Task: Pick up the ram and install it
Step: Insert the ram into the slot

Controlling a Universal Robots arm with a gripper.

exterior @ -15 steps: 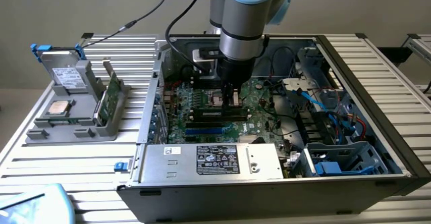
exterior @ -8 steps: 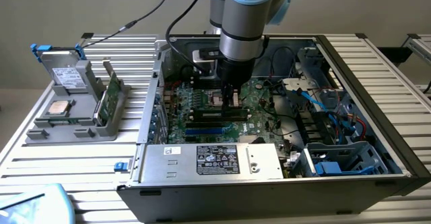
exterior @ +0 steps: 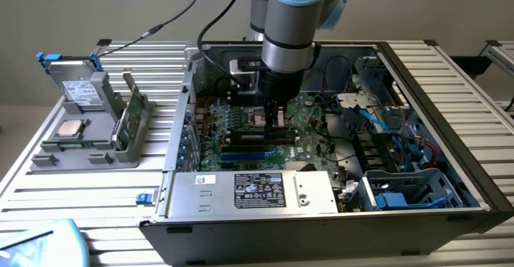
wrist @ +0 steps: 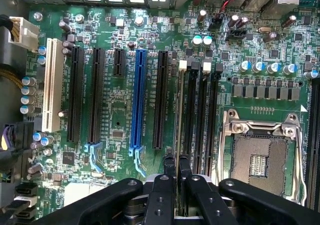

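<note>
My gripper [exterior: 273,121] reaches down into the open computer case [exterior: 449,159], over the motherboard [wrist: 120,115]. Its two black fingers [wrist: 167,170] are shut on the ram [wrist: 178,110]. In the wrist view the ram appears edge-on as a thin pale strip. It runs along the first of the black memory slots [wrist: 192,115], beside the long black expansion slot [wrist: 161,100]. I cannot tell whether its lower edge touches the slot. In the exterior view the ram [exterior: 269,136] lies level under the fingers among the slots.
The empty processor socket [wrist: 260,155] with its silver frame lies close beside the memory slots. The power supply [exterior: 257,192] sits at the case front, with cables and drive bays [exterior: 401,159] at the exterior view's right. A grey holder [exterior: 88,141] outside the case carries a green board [exterior: 132,116], a silver chip and a drive.
</note>
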